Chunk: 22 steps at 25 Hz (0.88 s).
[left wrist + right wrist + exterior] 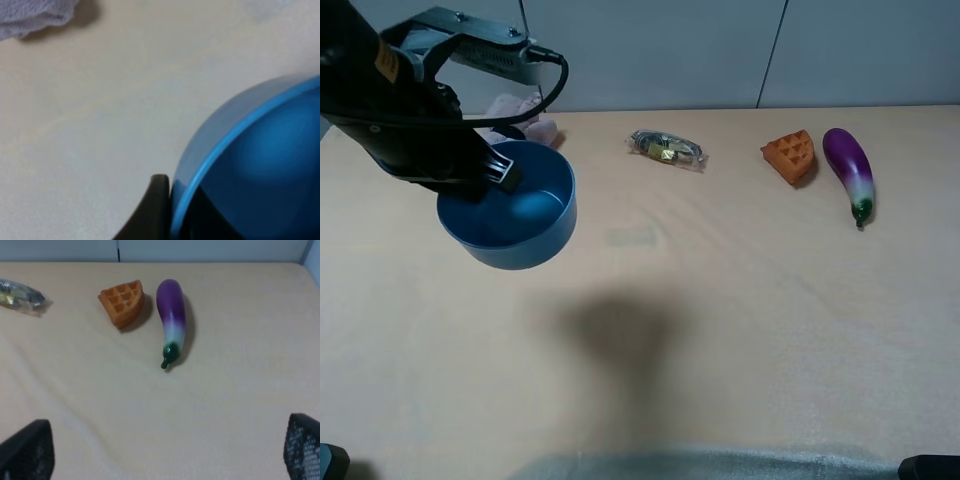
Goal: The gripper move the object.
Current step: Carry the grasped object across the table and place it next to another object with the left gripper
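Note:
The blue bowl point(510, 215) is at the left of the table, and a large shadow lies on the table in front of it. My left gripper point(500, 172) is shut on the bowl's left rim, one finger inside and one outside. In the left wrist view the blue rim point(240, 130) runs between the dark fingers of the left gripper point(177, 195). My right gripper point(165, 455) is open and empty, with only its two black fingertips point(25, 450) showing, above bare table in front of the eggplant.
A pinkish plush toy point(520, 115) lies just behind the bowl and also shows in the left wrist view point(35, 15). A wrapped packet point(667, 149) lies at the back middle. An orange waffle wedge point(790, 155) and a purple eggplant point(850, 170) lie at the back right.

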{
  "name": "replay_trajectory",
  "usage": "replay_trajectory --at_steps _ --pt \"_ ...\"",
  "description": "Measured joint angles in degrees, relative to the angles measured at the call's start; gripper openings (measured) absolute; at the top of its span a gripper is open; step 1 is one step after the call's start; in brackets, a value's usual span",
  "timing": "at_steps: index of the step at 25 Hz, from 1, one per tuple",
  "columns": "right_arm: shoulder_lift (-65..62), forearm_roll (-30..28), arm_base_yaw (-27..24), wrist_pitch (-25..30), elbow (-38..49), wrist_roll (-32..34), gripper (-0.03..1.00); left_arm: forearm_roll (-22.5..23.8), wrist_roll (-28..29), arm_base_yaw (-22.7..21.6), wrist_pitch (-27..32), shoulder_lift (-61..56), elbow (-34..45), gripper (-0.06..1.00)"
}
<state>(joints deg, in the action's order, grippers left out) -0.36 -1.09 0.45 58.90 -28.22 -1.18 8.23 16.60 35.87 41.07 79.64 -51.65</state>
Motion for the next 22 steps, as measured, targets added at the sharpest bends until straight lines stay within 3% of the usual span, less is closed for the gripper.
replay_trajectory --at_steps 12,22 --pt "0.0 0.0 0.0 -0.04 0.0 0.0 0.69 -0.05 0.0 -7.67 -7.25 0.06 5.11 0.01" --pt "0.0 0.02 0.0 -0.04 0.0 0.0 0.69 1.22 1.06 -9.2 -12.12 6.68 5.34 0.01"
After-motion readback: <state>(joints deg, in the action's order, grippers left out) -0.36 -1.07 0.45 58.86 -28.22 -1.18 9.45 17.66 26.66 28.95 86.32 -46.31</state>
